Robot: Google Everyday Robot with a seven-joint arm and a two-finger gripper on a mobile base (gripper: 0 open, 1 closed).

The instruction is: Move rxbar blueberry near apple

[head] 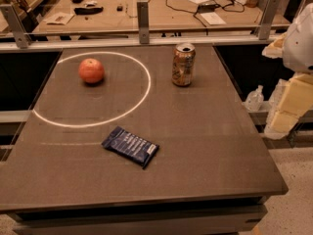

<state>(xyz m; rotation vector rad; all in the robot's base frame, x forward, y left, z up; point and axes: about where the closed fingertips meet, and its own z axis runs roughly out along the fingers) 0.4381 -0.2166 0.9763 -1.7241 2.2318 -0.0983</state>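
Observation:
The rxbar blueberry (130, 146) is a flat dark navy wrapper with white print, lying at an angle on the brown table (205, 146), in the front middle. The apple (91, 70) is round and red-orange and sits at the back left, inside a white circle (145, 94) drawn on the table. The bar lies just outside that circle, well in front of and to the right of the apple. My gripper (289, 105) shows as white and pale yellow parts at the right edge of the view, off the table's right side, far from the bar and holding nothing that I can see.
A gold-brown drink can (183, 64) stands upright at the back middle, right of the circle. A metal rail with posts (143, 21) runs along the table's far edge. Behind it is a desk with cables and papers (203, 4). A small clear bottle (254, 99) sits off the right side.

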